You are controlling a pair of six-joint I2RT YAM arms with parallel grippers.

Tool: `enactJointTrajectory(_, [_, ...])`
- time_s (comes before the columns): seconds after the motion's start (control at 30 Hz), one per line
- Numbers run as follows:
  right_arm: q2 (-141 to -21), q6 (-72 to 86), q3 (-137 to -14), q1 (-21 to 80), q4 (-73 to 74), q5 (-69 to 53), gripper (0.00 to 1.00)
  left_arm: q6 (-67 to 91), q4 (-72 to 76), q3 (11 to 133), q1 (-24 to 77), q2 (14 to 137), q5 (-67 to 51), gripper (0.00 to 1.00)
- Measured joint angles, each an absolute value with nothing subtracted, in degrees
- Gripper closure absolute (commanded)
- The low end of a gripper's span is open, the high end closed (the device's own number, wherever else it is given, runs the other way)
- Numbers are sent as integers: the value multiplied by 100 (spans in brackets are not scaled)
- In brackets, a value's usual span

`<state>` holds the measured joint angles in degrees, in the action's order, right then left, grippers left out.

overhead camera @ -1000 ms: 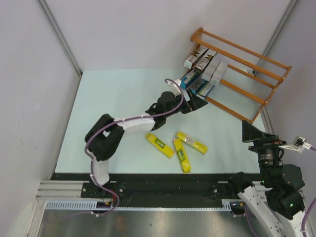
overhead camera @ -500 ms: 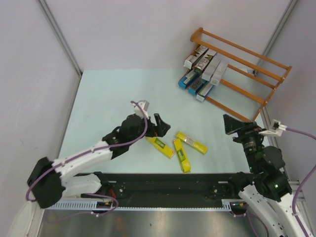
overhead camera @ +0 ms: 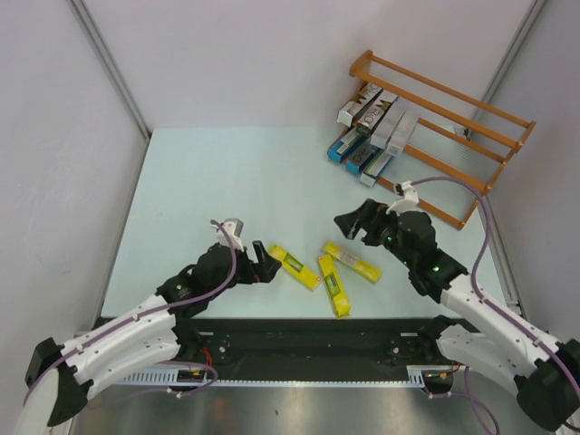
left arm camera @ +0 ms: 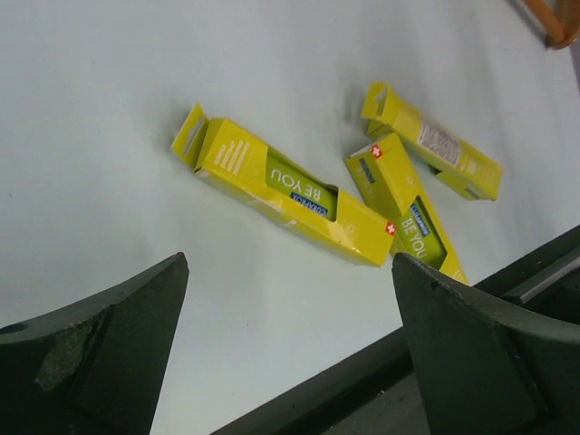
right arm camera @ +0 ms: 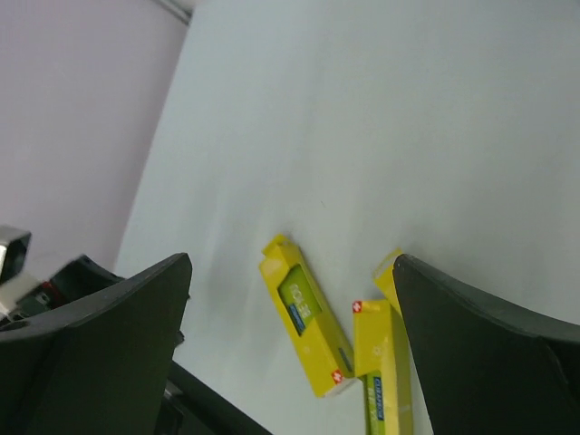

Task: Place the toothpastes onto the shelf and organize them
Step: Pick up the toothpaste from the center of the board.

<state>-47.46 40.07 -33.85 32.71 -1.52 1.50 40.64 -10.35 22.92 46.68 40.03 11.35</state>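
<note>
Three yellow toothpaste cartons lie on the table: the left one [overhead camera: 294, 266], the middle one [overhead camera: 333, 285] and the right one [overhead camera: 352, 261]. Several silver-grey and blue cartons [overhead camera: 372, 134] lie side by side on the orange-brown shelf [overhead camera: 453, 116] at the far right. My left gripper [overhead camera: 265, 263] is open and empty, just left of the left carton [left arm camera: 281, 190]. My right gripper [overhead camera: 355, 224] is open and empty, above and beyond the right carton. The right wrist view shows the left carton [right arm camera: 306, 317] and the middle carton [right arm camera: 385, 362] between the fingers.
The black rail [overhead camera: 299, 335] runs along the table's near edge, close in front of the middle carton. Grey walls close in the table on the left and at the back. The right half of the shelf's rails holds no cartons.
My left arm has pulled back from the shelf to the near side, beside the yellow cartons. My right arm has swung out from the right edge over the table towards the cartons.
</note>
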Motion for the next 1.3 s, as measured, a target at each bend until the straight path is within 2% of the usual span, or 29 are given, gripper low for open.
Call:
enactJointTrajectory(0.27, [-5953, 3291, -3704, 3601, -198, -145, 0, 3940, -1243, 2617, 4460, 5437, 526, 0])
enactJointTrajectory(0.47, [-6453, 2915, -3793, 3767, -209, -259, 0, 3835, -1090, 2777, 4075, 5601, 36, 0])
enactJointTrajectory(0.63, [-6930, 2523, -4042, 4145, -180, -287, 0, 3677, -1020, 2777, 3009, 5955, -755, 0])
enactJointTrajectory(0.83, [-7918, 1894, -4792, 4805, -5, -198, 0, 3597, -519, 2399, 1573, 6313, -2272, 0])
enactJointTrajectory(1.03, [-9067, 1431, -5570, 5299, 467, -139, 0, 3618, -217, 2132, 1238, 6600, -3109, 0])
enactJointTrajectory(1.17, [-9664, 1306, -5953, 5384, 794, -89, 4, 3618, -86, 2132, 1223, 6628, -3341, 0])
enactJointTrajectory(1.27, [-9979, 1280, -6163, 5406, 1009, 23, 13, 3618, -80, 2132, 1184, 6632, -3365, 0])
enactJointTrajectory(1.3, [-10075, 1280, -6239, 5406, 1079, 62, 20, 3618, -78, 2132, 1149, 6632, -3363, 0])
